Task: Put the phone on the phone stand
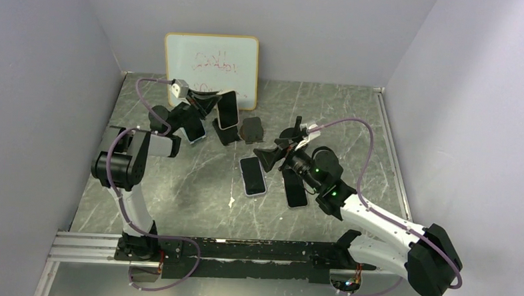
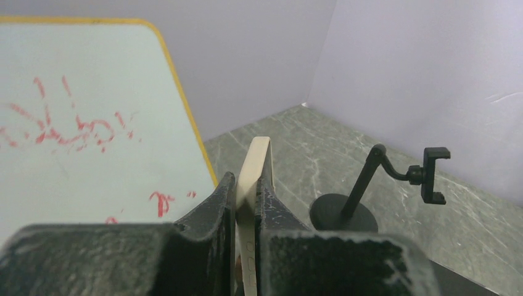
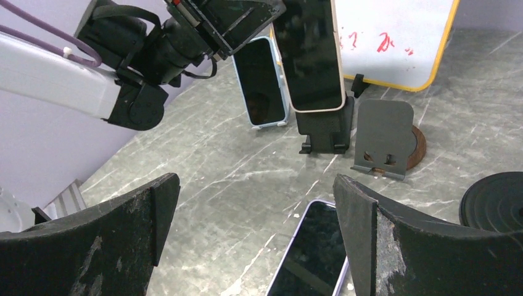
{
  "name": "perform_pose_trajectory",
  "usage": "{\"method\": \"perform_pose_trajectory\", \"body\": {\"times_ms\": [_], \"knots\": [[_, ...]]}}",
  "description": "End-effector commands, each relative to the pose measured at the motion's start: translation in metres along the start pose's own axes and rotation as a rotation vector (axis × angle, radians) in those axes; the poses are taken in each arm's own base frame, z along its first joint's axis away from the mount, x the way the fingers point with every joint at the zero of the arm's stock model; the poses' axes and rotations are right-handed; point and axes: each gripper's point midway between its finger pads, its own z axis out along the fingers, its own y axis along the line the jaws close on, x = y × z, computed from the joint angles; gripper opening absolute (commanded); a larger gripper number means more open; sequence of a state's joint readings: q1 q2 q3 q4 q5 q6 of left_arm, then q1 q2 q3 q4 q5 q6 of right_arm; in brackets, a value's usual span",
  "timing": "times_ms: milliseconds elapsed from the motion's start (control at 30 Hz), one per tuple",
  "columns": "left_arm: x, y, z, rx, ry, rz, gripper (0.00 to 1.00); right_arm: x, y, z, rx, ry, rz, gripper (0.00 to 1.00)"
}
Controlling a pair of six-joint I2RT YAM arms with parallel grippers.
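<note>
Top external view: the whiteboard (image 1: 211, 69) leans on the back wall at twelve o'clock. Its red marker scrawl is too loose to read as words, and the left wrist view shows only broken red strokes. No brand or label can be read on any phone or stand; every screen is dark.

The left gripper (image 1: 211, 104) is pinched on the long edge of the cream-cased phone (image 1: 227, 110), just below the whiteboard. The phone is held tilted, screen up, and its lower end overlaps the top of the black phone stand (image 1: 228, 134). Whether it touches the stand cannot be told. From the left wrist only the phone's thin cream edge shows between the fingers.

At three o'clock of that stand sits a grey stand (image 1: 251, 129), empty, on a brown round base. At nine o'clock a blue-cased phone (image 1: 193, 128) is partly hidden by the left arm.

The right gripper (image 1: 276, 152) is spread wide with nothing between its fingers, above the lavender-cased phone (image 1: 253, 175) lying flat mid-table. At that phone's three o'clock another flat phone (image 1: 296, 189) is half covered by the right arm. A black clamp-type stand (image 2: 336, 213) stands further right; its round base is cut off in the right wrist view.
</note>
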State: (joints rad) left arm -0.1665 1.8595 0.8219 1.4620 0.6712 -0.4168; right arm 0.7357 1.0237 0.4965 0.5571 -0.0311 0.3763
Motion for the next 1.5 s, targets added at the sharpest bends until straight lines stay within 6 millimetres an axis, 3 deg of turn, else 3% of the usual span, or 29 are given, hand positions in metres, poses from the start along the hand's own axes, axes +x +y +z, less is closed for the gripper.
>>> {"method": "perform_pose_trajectory", "body": {"times_ms": [0,200,600,800,1233,1467], "knots": [[-0.046,-0.009,-0.012,0.106,-0.174,0.095,0.05,0.004,-0.002,0.001,-0.008,0.011,-0.013,1.0],[-0.016,-0.007,-0.022,0.135,-0.094,0.068,0.05,0.012,-0.001,0.007,-0.022,0.032,0.001,1.0],[0.001,-0.006,-0.024,0.088,-0.102,0.073,0.05,0.024,0.0,0.012,-0.041,0.063,0.024,1.0],[-0.006,-0.009,-0.02,0.077,-0.128,0.083,0.05,0.028,0.001,0.017,-0.054,0.077,0.029,1.0],[-0.048,-0.016,-0.008,0.116,-0.204,0.113,0.05,0.032,0.001,0.017,-0.06,0.089,0.029,1.0],[-0.047,-0.013,-0.009,0.093,-0.212,0.117,0.05,0.035,0.001,0.017,-0.064,0.096,0.03,1.0]]}}
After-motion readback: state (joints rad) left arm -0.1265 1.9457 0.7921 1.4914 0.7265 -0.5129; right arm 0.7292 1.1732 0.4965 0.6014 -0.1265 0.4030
